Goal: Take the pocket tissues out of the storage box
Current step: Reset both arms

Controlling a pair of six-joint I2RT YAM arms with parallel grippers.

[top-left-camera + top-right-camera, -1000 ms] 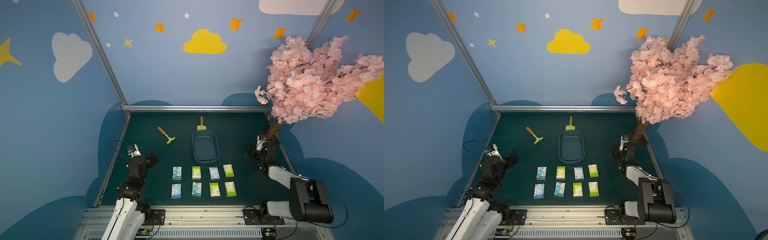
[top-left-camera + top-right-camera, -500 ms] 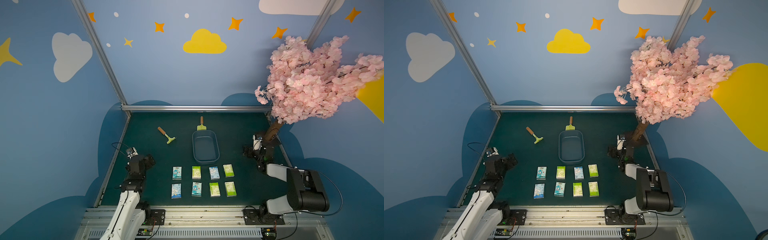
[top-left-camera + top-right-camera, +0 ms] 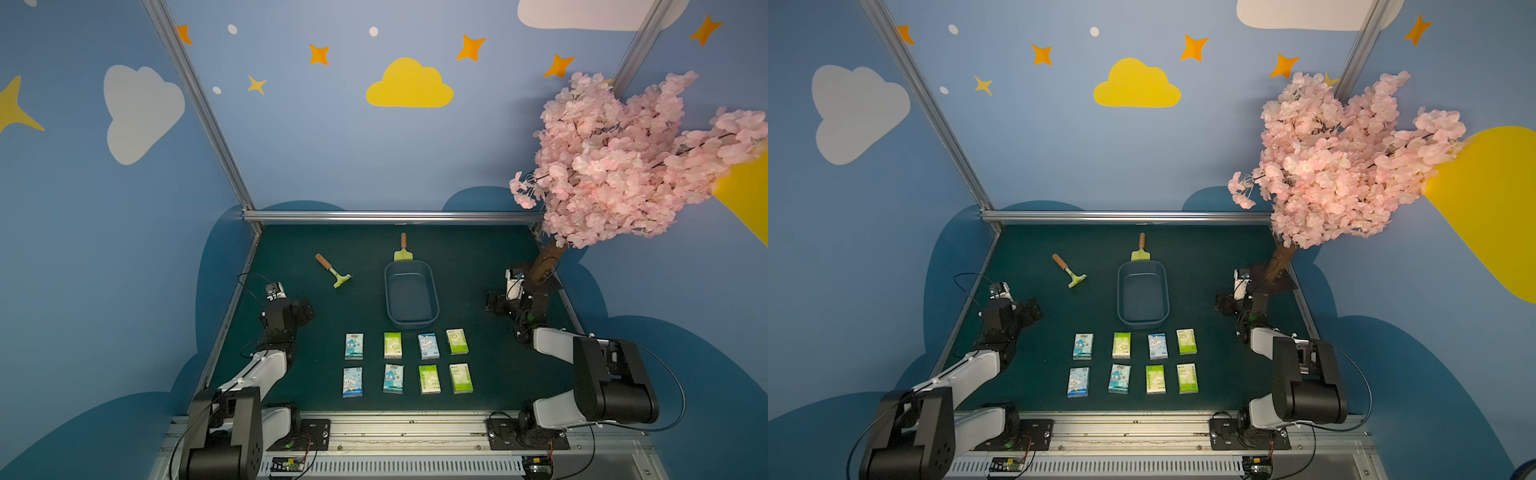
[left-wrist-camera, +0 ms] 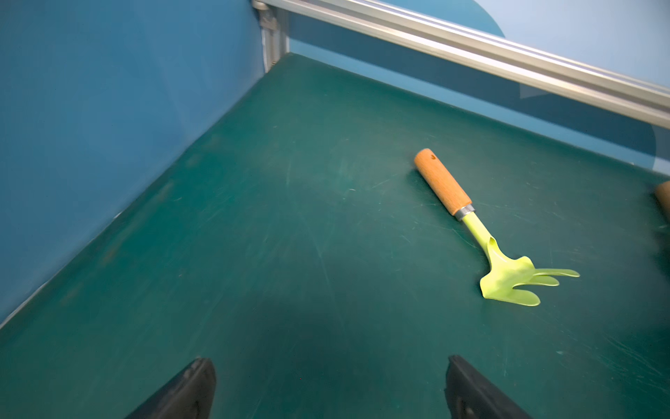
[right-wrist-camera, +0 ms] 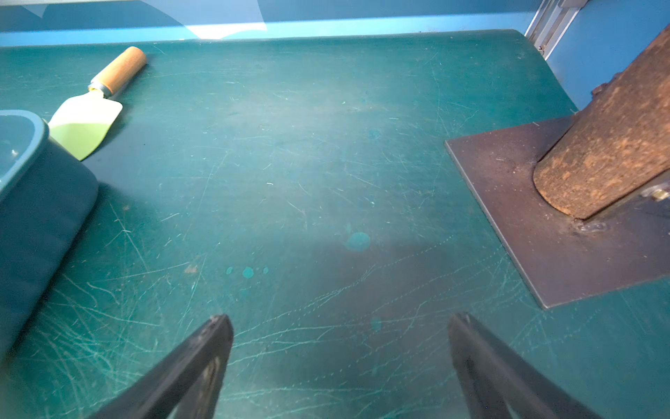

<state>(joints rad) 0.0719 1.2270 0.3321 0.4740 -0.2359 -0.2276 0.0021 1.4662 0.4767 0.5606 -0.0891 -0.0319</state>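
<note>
Your left gripper (image 4: 330, 366) hangs spread and empty over bare mat (image 4: 290, 235), with the rake (image 4: 507, 268) just ahead; a wide swing could clip it. The tissues (image 3: 392, 345) lie in two rows of four on the mat near the box (image 3: 411, 322), which looks empty, so the job seems done; a low pass across would scatter them. Your right gripper (image 5: 340, 323) is spread too, holding nothing, close to the tree base (image 5: 562, 232); an outward turn may catch it.
</note>
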